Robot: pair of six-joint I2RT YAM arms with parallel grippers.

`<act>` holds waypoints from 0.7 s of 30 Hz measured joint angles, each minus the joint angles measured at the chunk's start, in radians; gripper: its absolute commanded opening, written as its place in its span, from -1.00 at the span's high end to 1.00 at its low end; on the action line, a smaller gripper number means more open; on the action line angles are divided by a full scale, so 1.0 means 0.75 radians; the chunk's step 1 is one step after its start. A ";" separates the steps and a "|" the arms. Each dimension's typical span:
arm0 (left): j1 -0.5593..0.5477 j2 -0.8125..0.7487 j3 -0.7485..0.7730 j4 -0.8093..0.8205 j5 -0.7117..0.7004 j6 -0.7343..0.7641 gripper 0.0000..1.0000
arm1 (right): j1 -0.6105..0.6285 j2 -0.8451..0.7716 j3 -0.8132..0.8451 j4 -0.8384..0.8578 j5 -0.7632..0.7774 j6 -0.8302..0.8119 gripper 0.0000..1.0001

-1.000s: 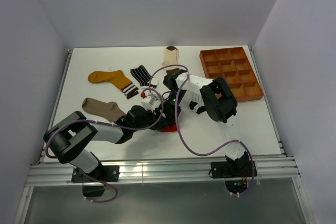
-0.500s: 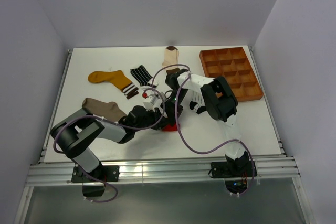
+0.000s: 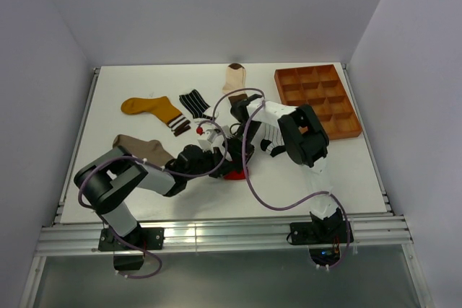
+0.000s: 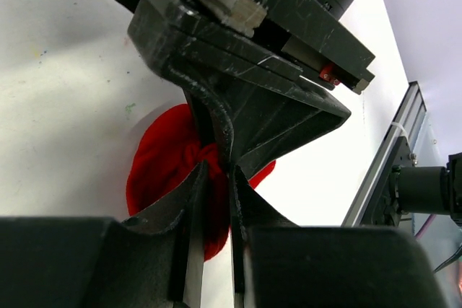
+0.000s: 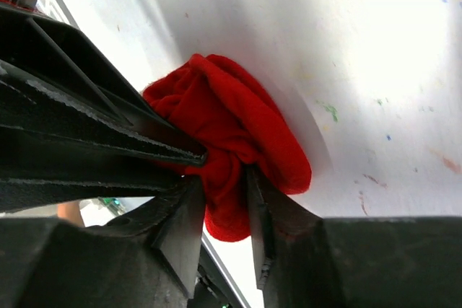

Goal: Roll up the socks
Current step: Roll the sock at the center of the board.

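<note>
the red sock (image 5: 238,142) sits bunched into a tight lump on the white table (image 3: 346,171), near its middle and toward the near edge, with only a sliver of red showing under the two wrists from above. we cannot pick out a toe or a cuff. the sock no longer points anywhere as a flat one would. in the right wrist view the bundle is a little longer than it is wide, running slantwise away from the fingers, and that is all the long axis we can read.

the left gripper (image 4: 216,171) is pinched down on a fold of the red fabric, its jaws nearly together. the right gripper (image 5: 222,178) nips the same lump from the opposite side with cloth filling its narrow gap. the two sets of fingertips meet almost nose to nose.

over the past second little has shifted at the sock itself. the left gripper has closed and the right has opened a little, while the left arm's elbow has swung inward and the right wrist has crept slightly. we judge this a slow tightening or tucking of the roll, not a release, with the first sock close to rolled but not yet let go.

farther out, the mustard yellow sock (image 3: 148,107), the black-white striped sock (image 3: 193,101), the taupe sock (image 3: 141,148) and the cream-and-brown sock (image 3: 235,77) lie flat and apart. a pinstriped one (image 3: 267,137) seems to lie partly under the right arm. the brown tray (image 3: 349,102) sits at the far right.
</note>
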 measured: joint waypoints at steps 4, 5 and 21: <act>0.000 0.020 0.008 0.022 0.008 -0.016 0.99 | -0.015 -0.041 -0.044 0.041 0.017 0.016 0.07; 0.000 0.027 0.013 0.027 0.010 -0.017 1.00 | -0.018 -0.055 -0.058 0.056 0.029 0.020 0.06; 0.000 0.107 0.023 0.117 0.001 -0.041 0.92 | -0.033 -0.104 -0.101 0.119 0.083 0.058 0.53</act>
